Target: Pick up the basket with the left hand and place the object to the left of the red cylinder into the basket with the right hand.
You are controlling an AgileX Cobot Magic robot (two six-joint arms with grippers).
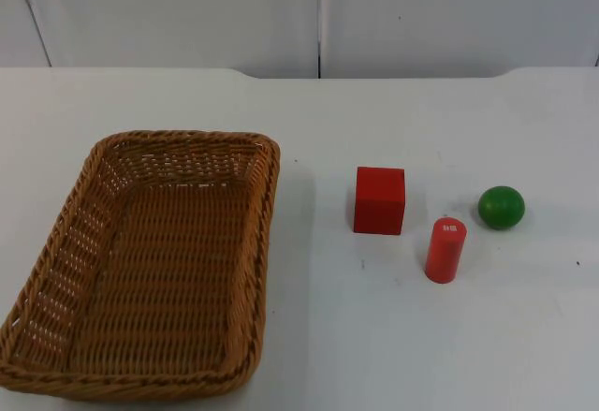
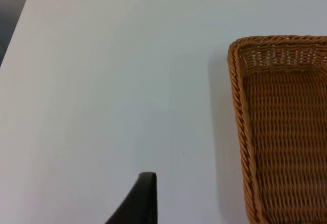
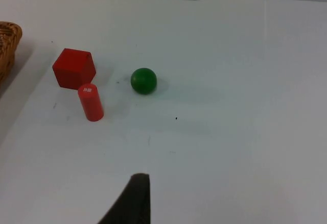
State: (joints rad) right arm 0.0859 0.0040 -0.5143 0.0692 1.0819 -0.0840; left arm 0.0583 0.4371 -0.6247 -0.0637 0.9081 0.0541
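Note:
An empty brown wicker basket (image 1: pixel 178 136) sits on the left half of the white table. A red cube (image 1: pixel 379 200) rests to its right. A red cylinder (image 1: pixel 445 250) stands just right of the cube and nearer the front. My left gripper (image 2: pixel 144 198) hovers over bare table beside the basket's rim (image 2: pixel 237 106), clear of it. My right gripper (image 3: pixel 134 198) hangs over bare table, well away from the cube (image 3: pixel 74 68) and cylinder (image 3: pixel 90 102). Neither gripper holds anything.
A green ball (image 1: pixel 501 207) lies right of the cylinder, also seen as the green ball (image 3: pixel 143 80) in the right wrist view. The grey partition wall (image 1: pixel 318 8) closes the table's far edge. A strip of bare table separates the basket from the cube.

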